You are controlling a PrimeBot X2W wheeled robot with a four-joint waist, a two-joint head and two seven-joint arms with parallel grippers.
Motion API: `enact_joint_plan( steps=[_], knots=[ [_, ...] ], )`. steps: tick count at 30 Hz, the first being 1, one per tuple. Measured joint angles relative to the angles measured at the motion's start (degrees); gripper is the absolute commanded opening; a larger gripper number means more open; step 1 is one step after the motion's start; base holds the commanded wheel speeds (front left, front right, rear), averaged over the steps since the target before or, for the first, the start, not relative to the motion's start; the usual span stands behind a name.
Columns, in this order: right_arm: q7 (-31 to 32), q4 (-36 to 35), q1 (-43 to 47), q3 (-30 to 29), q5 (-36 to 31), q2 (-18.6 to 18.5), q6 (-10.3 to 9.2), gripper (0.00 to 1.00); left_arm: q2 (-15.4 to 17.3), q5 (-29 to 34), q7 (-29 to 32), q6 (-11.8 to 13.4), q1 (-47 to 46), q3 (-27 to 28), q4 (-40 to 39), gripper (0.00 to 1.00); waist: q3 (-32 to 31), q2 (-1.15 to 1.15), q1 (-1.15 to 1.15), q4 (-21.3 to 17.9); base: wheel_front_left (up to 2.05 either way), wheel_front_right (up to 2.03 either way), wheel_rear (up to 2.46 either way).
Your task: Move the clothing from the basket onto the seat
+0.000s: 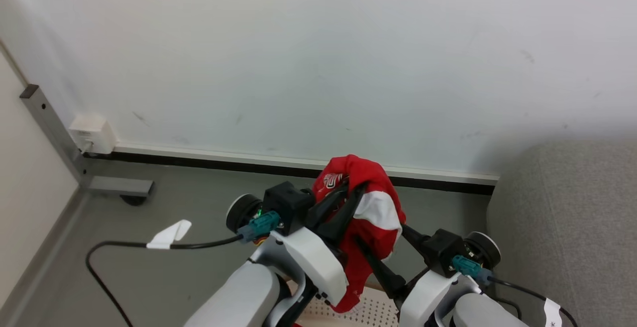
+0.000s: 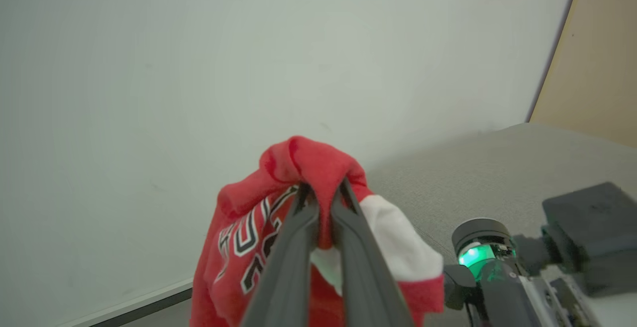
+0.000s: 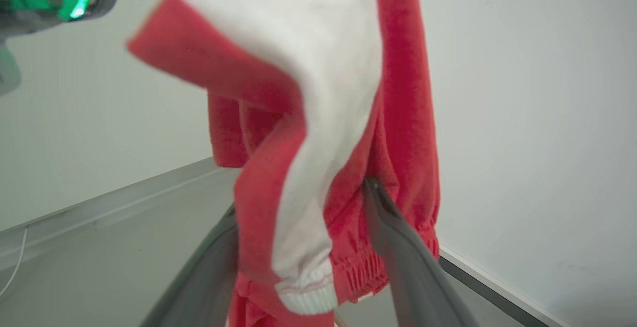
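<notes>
Clothing [image 1: 363, 172] hangs above basket [image 1: 371, 312], seat [image 1: 572, 227] at right.

A plain, sparsely furnished room: grey sofa [image 1: 572, 227], bare white wall [image 1: 318, 58], grey floor [image 1: 189, 202].

open floor [image 1: 199, 192] lies to the left, crossed by a cable [image 1: 124, 244]; wall [image 1: 318, 68] ahead, seat [image 1: 567, 227] at right.

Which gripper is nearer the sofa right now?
Right. The right gripper, open around the hanging red garment, sits closer to the sofa; the left gripper, shut on the garment's top, is farther from it.
</notes>
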Motion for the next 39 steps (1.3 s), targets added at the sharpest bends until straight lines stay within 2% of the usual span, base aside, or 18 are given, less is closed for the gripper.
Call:
enact_joint_plan(
  steps=[6,7,8,9,10,17,31,32,33,34,35,36,37,39],
  knots=[
    [0.0,1.4,-0.9,-1.4,0.4,0.8,0.0,1.0,-0.5,-0.4,0.0,-0.3,-0.4,-1.0,0.1,0.0,0.1,0.0,0.0,2.3,0.0,0.0,0.0],
    [0.0,1.5,-0.9,-1.7,0.4,1.0,0.0,0.9,-0.6,-0.5,0.0,-0.5,-0.4,-1.0,0.1,0.0,0.1,0.0,0.0,2.6,0.0,0.0,0.0],
    [0.0,1.5,-0.9,-1.8,0.5,1.0,0.0,0.5,-0.6,-0.5,0.0,-0.5,-0.3,-1.1,0.1,0.0,0.1,0.0,0.0,2.8,0.0,0.0,0.0],
    [0.0,1.5,-0.9,-2.0,0.5,1.1,0.0,0.33,-0.6,-0.5,0.0,-0.5,-0.3,-1.1,0.2,0.0,0.1,0.0,0.0,3.0,0.0,0.0,0.0],
    [0.0,1.5,-0.9,-2.3,0.5,1.1,0.0,0.0,-0.6,-0.5,0.0,-0.5,-0.3,-1.1,0.2,0.0,0.1,0.0,0.0,3.1,0.0,0.0,0.0],
    [0.0,-0.2,-0.5,-4.7,0.3,0.9,0.0,0.0,0.0,-1.0,0.0,0.1,-0.2,-0.8,0.1,0.0,0.3,0.0,0.0,2.4,0.0,0.0,0.0],
    [0.0,-9.7,3.3,-13.8,-2.4,-0.7,0.0,0.0,2.0,-2.0,-0.6,1.4,1.7,0.3,-0.2,0.0,0.2,0.0,0.0,-1.6,0.0,0.0,0.0],
    [0.0,-10.3,3.5,-14.4,-2.4,-0.9,0.0,0.0,2.0,-2.0,-0.6,1.6,1.9,0.3,-0.2,0.12,0.2,0.0,0.0,-1.9,0.0,0.0,0.0],
    [0.0,-10.9,3.8,-15.0,-2.5,-1.0,0.0,0.0,2.1,-2.0,-0.8,1.6,2.0,0.4,-0.3,0.4,0.2,0.0,0.0,-2.2,0.0,0.0,0.0],
    [0.0,-11.4,4.0,-15.5,-2.5,-1.1,0.0,0.0,2.1,-2.1,-0.8,1.7,2.1,0.4,-0.4,0.48,0.1,0.0,0.0,-2.5,0.0,0.0,0.0],
    [0.0,-11.9,4.0,-16.0,-2.5,-1.3,0.0,0.0,2.1,-2.1,-0.8,1.8,2.3,0.4,-0.5,0.69,0.1,0.0,0.0,-2.9,0.0,0.0,0.0],
    [0.0,-12.5,4.1,-16.4,-2.5,-1.5,0.0,0.0,2.1,-2.3,-0.9,1.8,2.4,0.4,-0.6,0.96,0.1,0.0,0.0,-3.2,0.0,0.0,0.0],
    [0.0,-13.0,4.1,-16.8,-2.6,-1.9,0.01,0.0,2.1,-2.4,-0.9,1.9,2.6,0.4,-0.7,1.0,0.1,0.0,0.0,-3.6,0.0,0.0,0.0],
    [0.0,-13.9,4.3,-17.5,-2.7,-2.2,0.01,0.0,2.2,-2.5,-1.0,2.1,2.8,0.4,-0.8,1.0,0.1,0.0,0.0,-4.3,0.0,0.0,0.0]
  ],
)
